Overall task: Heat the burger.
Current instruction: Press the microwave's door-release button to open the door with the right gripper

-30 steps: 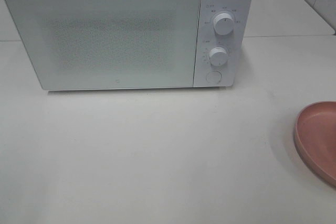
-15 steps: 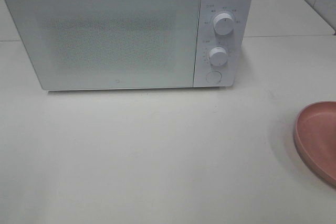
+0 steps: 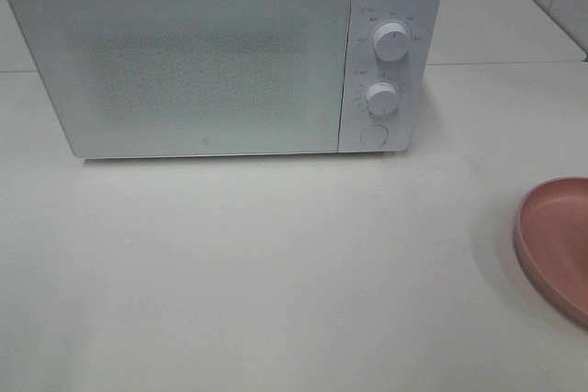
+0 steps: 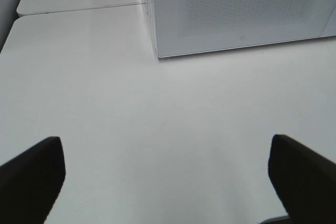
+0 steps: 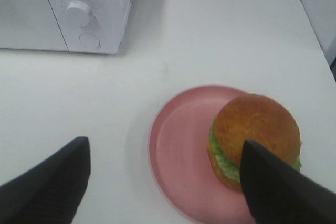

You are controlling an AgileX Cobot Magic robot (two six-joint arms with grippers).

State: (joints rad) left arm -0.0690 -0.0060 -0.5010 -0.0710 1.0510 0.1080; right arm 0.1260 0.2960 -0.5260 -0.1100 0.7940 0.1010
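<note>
The burger [image 5: 256, 132], golden-brown bun over green lettuce, sits on the round pink plate [image 5: 181, 150] in the right wrist view. In the high view only the plate's edge [image 3: 556, 240] shows at the right border; the burger is out of that view. The white microwave [image 3: 220, 57] stands at the back with its door shut; it also shows in the left wrist view [image 4: 236, 9] and the right wrist view [image 5: 63, 9]. My right gripper [image 5: 165, 187] is open above the plate, one finger [image 5: 283, 192] overlapping the burger. My left gripper [image 4: 165, 177] is open and empty over bare table.
The microwave's panel has two round knobs [image 3: 391, 41] [image 3: 381, 96] and a round button [image 3: 372, 134]. The white table [image 3: 276, 263] stretches in front of it. A seam between tabletops [image 3: 505, 63] runs behind on the right.
</note>
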